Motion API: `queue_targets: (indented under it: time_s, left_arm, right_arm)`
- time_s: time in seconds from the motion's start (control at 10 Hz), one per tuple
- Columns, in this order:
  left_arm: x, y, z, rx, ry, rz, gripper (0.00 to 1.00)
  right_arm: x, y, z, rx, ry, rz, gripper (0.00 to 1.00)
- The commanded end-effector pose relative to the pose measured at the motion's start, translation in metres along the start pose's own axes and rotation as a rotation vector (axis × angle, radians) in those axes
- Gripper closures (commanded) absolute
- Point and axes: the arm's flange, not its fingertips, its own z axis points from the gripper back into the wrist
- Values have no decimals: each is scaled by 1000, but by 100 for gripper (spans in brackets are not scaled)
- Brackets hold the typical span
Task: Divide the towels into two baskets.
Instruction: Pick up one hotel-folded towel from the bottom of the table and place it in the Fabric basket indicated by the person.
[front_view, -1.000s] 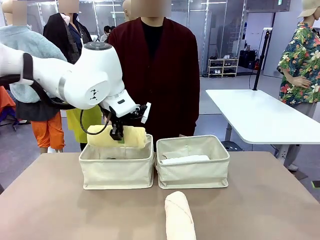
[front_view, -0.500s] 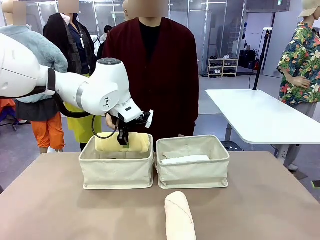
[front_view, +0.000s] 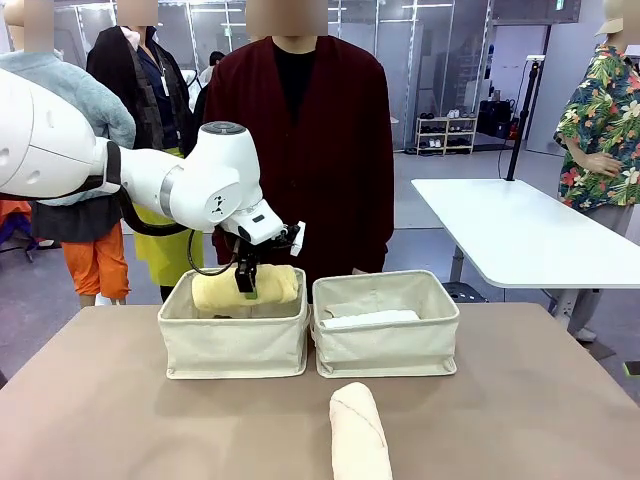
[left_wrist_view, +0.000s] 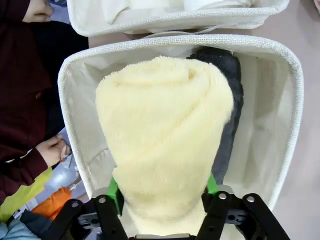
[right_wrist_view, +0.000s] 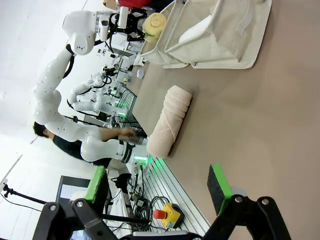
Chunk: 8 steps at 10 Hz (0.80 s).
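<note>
Gripping a fluffy pale yellow roll (left_wrist_view: 165, 130), left end effector (left_wrist_view: 163, 189) sits inside canvas basket (left_wrist_view: 175, 42).

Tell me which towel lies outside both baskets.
The pinkish cream towel, lying on the table. The yellow towel in the left claw and the dark grey towel are in the left basket, the white towel in the right basket.

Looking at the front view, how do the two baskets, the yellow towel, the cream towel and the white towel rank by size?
1. left basket and right basket, alike.
2. yellow towel and cream towel, too close to rank; the cream one sits nearest and is cropped.
3. white towel, mostly hidden.
</note>
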Motion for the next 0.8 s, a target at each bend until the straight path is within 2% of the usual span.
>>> queue_targets:
  time_s: [0.0,0.3,0.4,0.5,0.7]
  left_arm:
    - [1,1,5,2,41,21,0]
    - [0,-18,13,25,60,47,0]
    - [-7,-35,20,36,7,125,0]
    - [5,-4,6,16,33,25,0]
    - [5,-4,6,16,33,25,0]
  right_arm:
    - [-3,4,2,3,13,7,0]
    - [-3,4,2,3,13,7,0]
    - [-3,4,2,3,13,7,0]
    - [-3,4,2,3,13,7,0]
    - [-3,4,2,3,13,7,0]
